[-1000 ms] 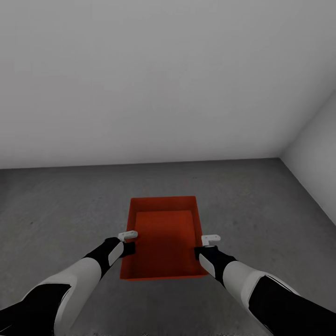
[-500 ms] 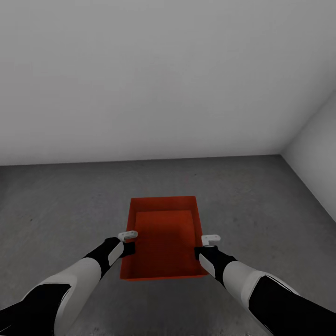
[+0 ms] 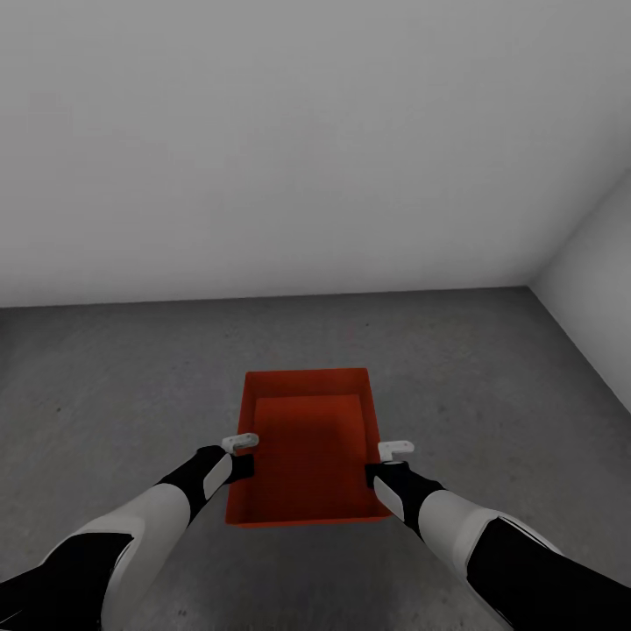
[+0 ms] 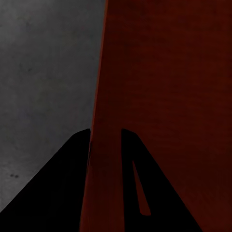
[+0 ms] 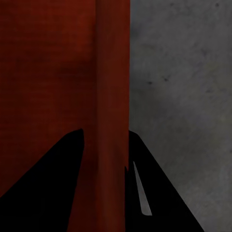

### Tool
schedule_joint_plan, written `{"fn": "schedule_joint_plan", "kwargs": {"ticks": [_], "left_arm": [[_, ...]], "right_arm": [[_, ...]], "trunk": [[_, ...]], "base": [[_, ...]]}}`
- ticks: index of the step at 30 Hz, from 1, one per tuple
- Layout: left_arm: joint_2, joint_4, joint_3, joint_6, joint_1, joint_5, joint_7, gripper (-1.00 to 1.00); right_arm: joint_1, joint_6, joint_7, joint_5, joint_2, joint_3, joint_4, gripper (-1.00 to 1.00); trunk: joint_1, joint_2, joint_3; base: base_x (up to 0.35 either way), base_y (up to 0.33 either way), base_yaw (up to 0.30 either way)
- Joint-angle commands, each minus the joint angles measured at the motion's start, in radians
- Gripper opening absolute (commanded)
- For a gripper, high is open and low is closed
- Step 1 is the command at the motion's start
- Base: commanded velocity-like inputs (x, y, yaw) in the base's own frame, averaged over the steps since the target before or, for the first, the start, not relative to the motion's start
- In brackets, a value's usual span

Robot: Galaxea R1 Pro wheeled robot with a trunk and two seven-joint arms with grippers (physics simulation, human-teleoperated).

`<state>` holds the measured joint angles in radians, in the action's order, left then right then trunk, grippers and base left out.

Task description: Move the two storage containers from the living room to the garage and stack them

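You hold one orange-red bin (image 3: pixel 307 447) at lower centre above the grey floor (image 3: pixel 131 368): left gripper (image 3: pixel 238 443) and right gripper (image 3: pixel 394 450) fingers each clamp a side wall.

Bare room. Plain white back wall (image 3: pixel 289 149) fills the upper half from 9 to 3 o'clock, evenly lit, unmarked. Second white wall (image 3: pixel 596 289) at 3 o'clock, meeting the back wall in a corner near 2 o'clock. Floor (image 3: pixel 131 377) is dark grey mottled concrete with a few small dark specks, running from the wall base down to 6 o'clock.
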<state>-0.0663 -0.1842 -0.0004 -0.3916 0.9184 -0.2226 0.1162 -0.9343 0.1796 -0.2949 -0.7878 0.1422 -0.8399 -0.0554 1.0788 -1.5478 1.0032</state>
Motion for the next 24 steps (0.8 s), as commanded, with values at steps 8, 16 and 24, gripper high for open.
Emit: {"fn": "schedule_joint_plan", "kwargs": {"ticks": [8, 16, 24], "left_arm": [[-0.001, -0.011, 0.014, 0.014, 0.0, -0.003, -0.002, -1.0], [-0.001, -0.011, 0.014, 0.013, 0.0, -0.003, -0.001, -1.0], [-0.001, -0.011, 0.014, 0.014, 0.0, -0.003, -0.001, -1.0]], "right_arm": [[0.0, 0.004, 0.003, -0.03, 0.001, -0.038, 0.002, -1.0], [0.0, 0.004, 0.003, -0.03, 0.001, -0.038, 0.002, -1.0], [0.0, 0.004, 0.003, -0.03, 0.001, -0.038, 0.002, -1.0]], "trunk": [[0.004, -0.007, 0.004], [0.031, -0.056, 0.026], [0.031, -0.056, 0.026]], "base": [[0.0, 0.0, 0.0], [0.0, 0.0, 0.0], [0.0, 0.0, 0.0]]}}
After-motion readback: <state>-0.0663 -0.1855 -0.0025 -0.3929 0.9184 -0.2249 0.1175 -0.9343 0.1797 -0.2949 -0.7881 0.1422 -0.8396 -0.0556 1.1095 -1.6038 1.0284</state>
